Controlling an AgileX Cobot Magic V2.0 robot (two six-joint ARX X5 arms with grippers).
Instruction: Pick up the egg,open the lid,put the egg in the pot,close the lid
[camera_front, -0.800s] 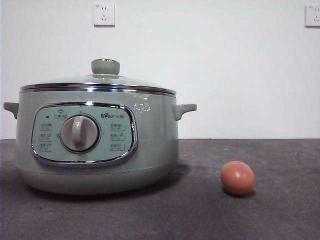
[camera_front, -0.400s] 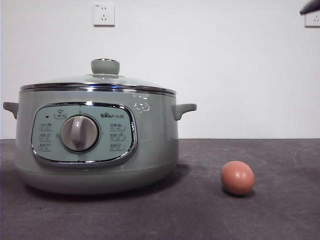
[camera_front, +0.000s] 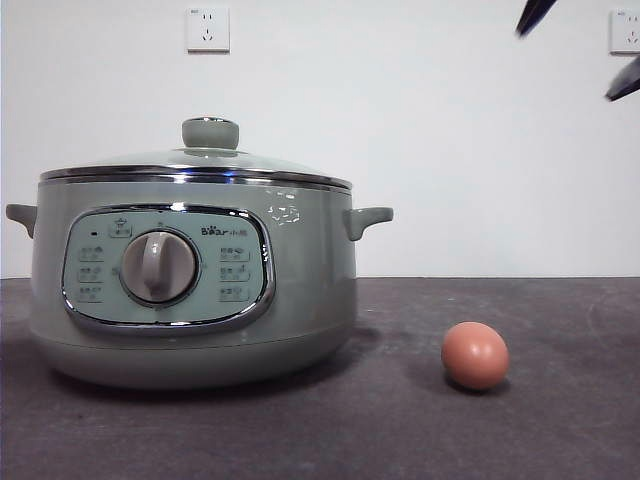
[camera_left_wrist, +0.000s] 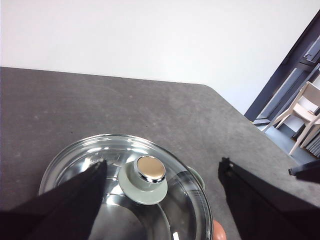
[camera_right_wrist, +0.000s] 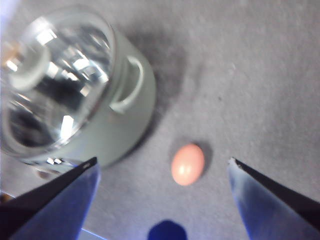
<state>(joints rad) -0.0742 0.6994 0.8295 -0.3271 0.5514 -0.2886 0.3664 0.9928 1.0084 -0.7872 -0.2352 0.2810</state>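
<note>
Egg on the desk, lid on the pot.
The egg (camera_front: 475, 355) lies right of the pot (camera_front: 190, 290), apart from it; the lid (camera_front: 200, 160) is seated. The right pincer (camera_right_wrist: 162, 172) gapes wide above the egg, the left pincer (camera_left_wrist: 162, 177) spread above the lid.

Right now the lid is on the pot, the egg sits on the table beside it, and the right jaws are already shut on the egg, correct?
Not quite. The lid is on the pot and the egg sits on the table beside it, but the right gripper is open, above the egg and holding nothing, as the right wrist view shows.
</note>
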